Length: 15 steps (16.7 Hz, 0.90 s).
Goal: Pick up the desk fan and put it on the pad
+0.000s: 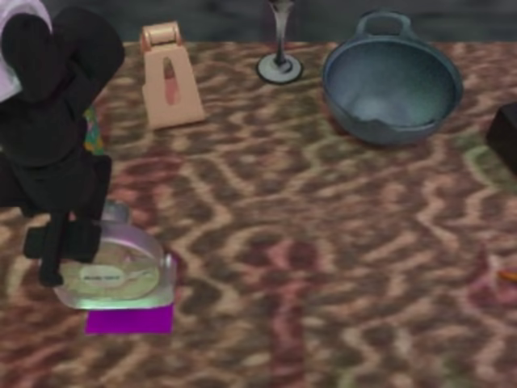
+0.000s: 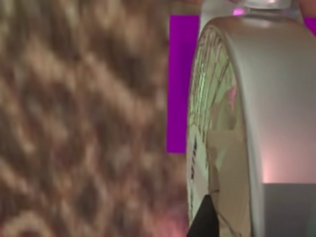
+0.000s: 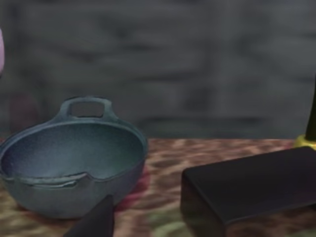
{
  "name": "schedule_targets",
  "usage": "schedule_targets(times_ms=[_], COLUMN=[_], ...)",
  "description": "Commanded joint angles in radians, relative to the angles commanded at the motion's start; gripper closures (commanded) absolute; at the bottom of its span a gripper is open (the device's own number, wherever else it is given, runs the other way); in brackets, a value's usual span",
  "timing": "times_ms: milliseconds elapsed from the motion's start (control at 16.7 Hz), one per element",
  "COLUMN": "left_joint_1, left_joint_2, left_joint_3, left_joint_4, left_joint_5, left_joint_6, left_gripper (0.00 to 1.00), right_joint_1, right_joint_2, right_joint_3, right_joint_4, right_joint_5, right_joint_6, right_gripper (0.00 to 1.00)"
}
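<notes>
The desk fan (image 1: 113,275), a silvery round housing with a pale labelled face, is at the front left of the table. It sits over the back part of the magenta pad (image 1: 129,320) and hides most of it. Whether it rests on the pad I cannot tell. My left gripper (image 1: 65,257) reaches it from the left and is shut on its edge. In the left wrist view one dark fingertip (image 2: 205,219) lies against the face of the fan (image 2: 256,98), with the pad (image 2: 180,84) behind it. My right gripper (image 3: 158,219) is parked out of the top view and is open.
A peach grater (image 1: 170,81) stands at the back left, with a glass stem and foot (image 1: 280,61) beside it. A blue-grey two-handled pot (image 1: 392,77) is at the back right, close ahead of the right gripper (image 3: 69,158). A black box (image 1: 505,137) sits at the right edge.
</notes>
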<state>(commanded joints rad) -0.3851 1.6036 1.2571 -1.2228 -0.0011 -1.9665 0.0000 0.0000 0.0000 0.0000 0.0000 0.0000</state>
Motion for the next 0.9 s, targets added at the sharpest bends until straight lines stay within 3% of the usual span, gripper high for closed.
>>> schedule_targets(times_ms=[540, 900], left_joint_1=[0.0, 0.0], left_joint_2=[0.0, 0.0], left_joint_3=[0.0, 0.0], left_joint_4=[0.0, 0.0], left_joint_5=[0.0, 0.0], left_joint_6=[0.0, 0.0], left_gripper=[0.02, 0.0], right_joint_1=[0.0, 0.0], right_joint_2=[0.0, 0.0], right_joint_3=[0.0, 0.0], right_joint_4=[0.0, 0.0], right_joint_5=[0.0, 0.0], right_joint_6=[0.0, 0.0], right_gripper=[0.0, 0.0])
